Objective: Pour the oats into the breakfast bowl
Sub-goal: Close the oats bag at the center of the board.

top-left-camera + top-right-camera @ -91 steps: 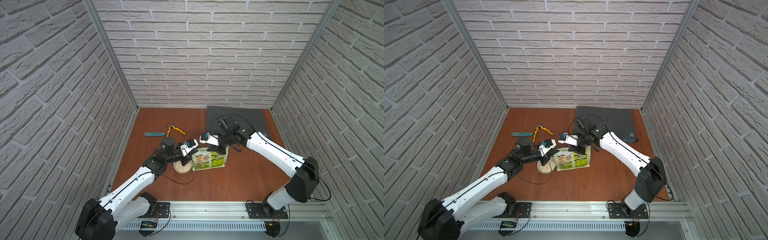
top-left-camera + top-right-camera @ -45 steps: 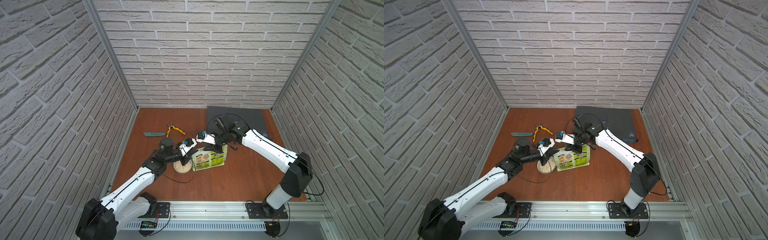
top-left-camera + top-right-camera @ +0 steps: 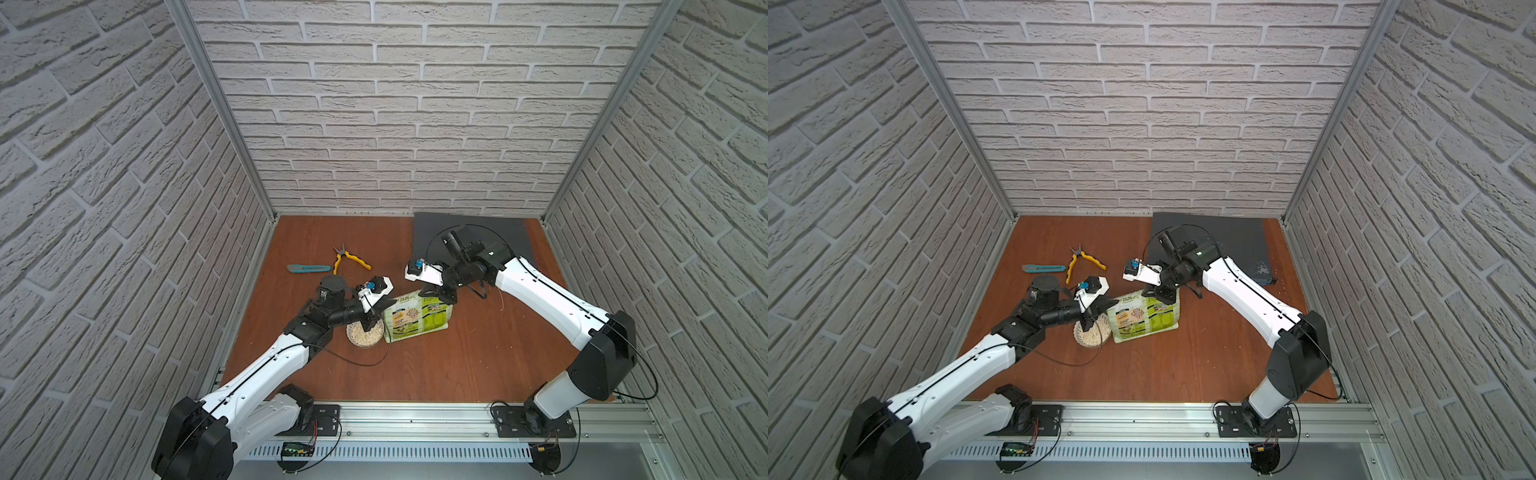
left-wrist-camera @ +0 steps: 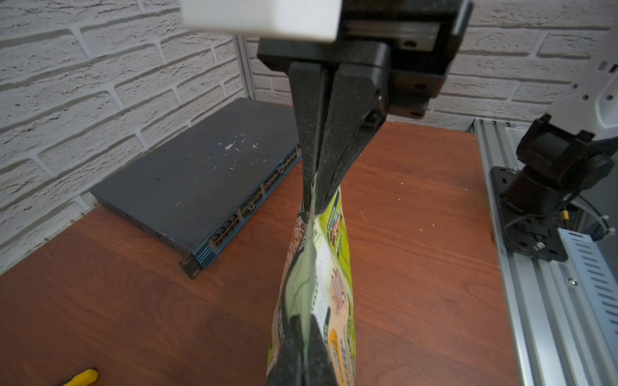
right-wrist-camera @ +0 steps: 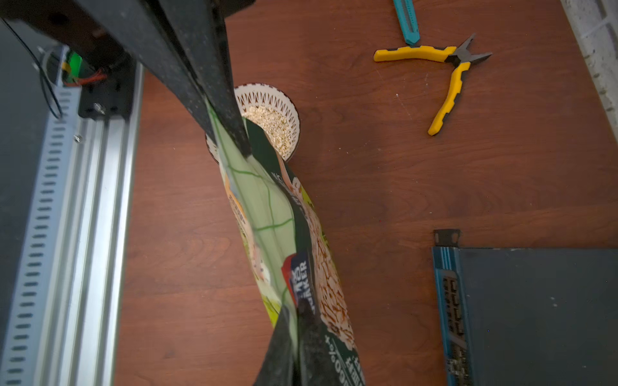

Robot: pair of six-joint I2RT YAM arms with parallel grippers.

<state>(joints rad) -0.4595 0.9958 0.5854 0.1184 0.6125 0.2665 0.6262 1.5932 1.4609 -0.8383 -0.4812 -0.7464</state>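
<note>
The green oat pouch [image 3: 417,318] [image 3: 1144,318] stands on the wooden table, held by its top edge in two places. My left gripper [image 3: 383,306] [image 4: 302,364] is shut on the pouch's top corner nearest the bowl. My right gripper [image 3: 440,293] [image 5: 296,351] is shut further along the top edge. The breakfast bowl [image 3: 365,345] [image 5: 267,97], white with a dark lattice, sits right beside the pouch under the left gripper. Pale oats [image 5: 272,127] lie inside it. In the left wrist view the pouch [image 4: 317,287] stretches between both pairs of fingers.
Yellow pliers [image 3: 351,259] and a teal utility knife [image 3: 308,269] lie behind the bowl. A dark flat network switch [image 3: 478,232] sits at the back right. An aluminium rail [image 3: 415,419] runs along the front edge. Brick walls close in three sides.
The right gripper's jaws have closed onto the pouch's top edge. The left arm, pouch and bowl have stayed where they were.
</note>
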